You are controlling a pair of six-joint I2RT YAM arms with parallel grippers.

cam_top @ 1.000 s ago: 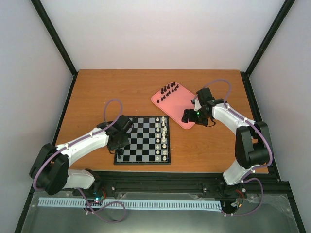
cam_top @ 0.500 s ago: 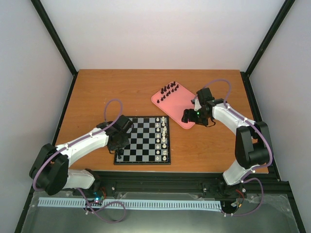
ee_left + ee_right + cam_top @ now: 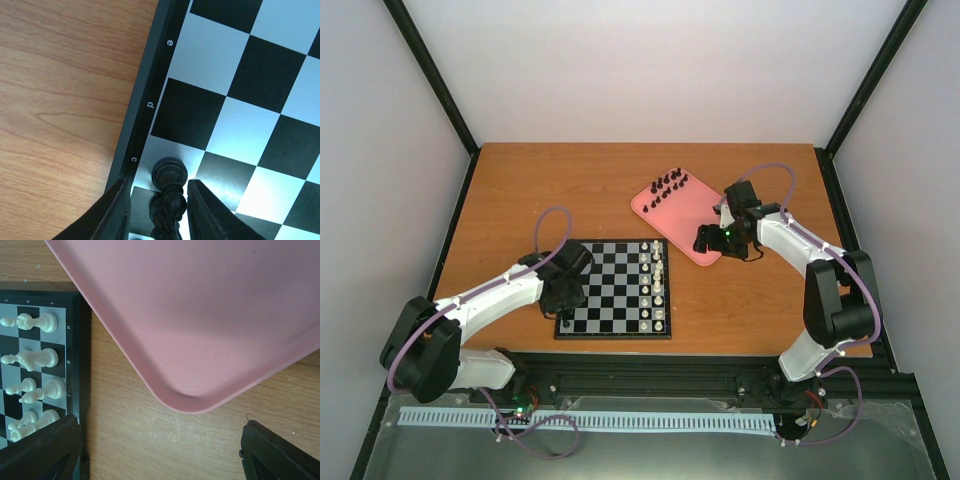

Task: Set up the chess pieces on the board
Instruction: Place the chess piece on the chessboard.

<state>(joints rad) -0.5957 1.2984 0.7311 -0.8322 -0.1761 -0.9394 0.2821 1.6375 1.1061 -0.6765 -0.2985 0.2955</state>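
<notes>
Left wrist view: black piece (image 3: 170, 175) upright, lower centre, on board (image 3: 195, 55) edge.
Left tool (image 3: 157, 184): apart, flanking it.
Right tool (image 3: 160, 424): wide apart, empty.
Handling: looks light, hard, tippy; pinch mid-stem.

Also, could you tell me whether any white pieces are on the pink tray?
No, the tray holds only black pieces.

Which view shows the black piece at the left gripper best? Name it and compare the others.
Left wrist: the black piece stands close-up on the board's edge square, between the fingers. In top external the left gripper hides it; right wrist shows only white pieces.
</notes>
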